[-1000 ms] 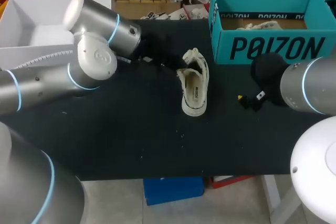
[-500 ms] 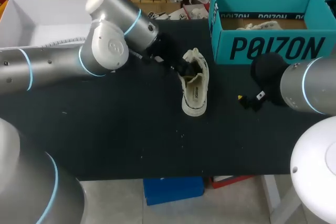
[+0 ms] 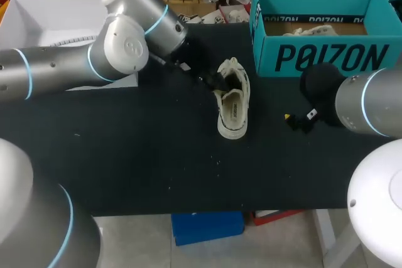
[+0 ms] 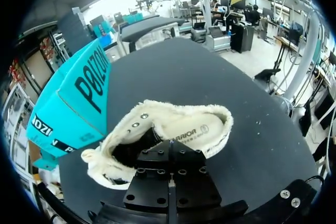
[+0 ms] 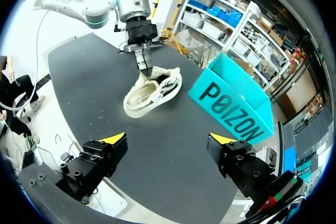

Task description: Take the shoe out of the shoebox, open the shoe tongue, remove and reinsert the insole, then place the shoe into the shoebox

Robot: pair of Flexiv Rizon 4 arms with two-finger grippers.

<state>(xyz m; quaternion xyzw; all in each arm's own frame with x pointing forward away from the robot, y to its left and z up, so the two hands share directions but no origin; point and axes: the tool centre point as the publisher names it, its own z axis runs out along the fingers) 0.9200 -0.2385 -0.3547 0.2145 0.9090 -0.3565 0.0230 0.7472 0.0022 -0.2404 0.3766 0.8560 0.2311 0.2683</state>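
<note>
Robot lab: left arm [image 3: 63, 70], right arm [image 3: 370, 101], black table [image 3: 144, 155].

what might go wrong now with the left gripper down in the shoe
The shoe lies loose on the table, and the right gripper stands open, well apart from it. A pull by the left gripper may drag or tip the whole shoe. Also, the left gripper's tips are hidden in the shoe's opening, so a wrong or weak hold would go unseen.
</note>
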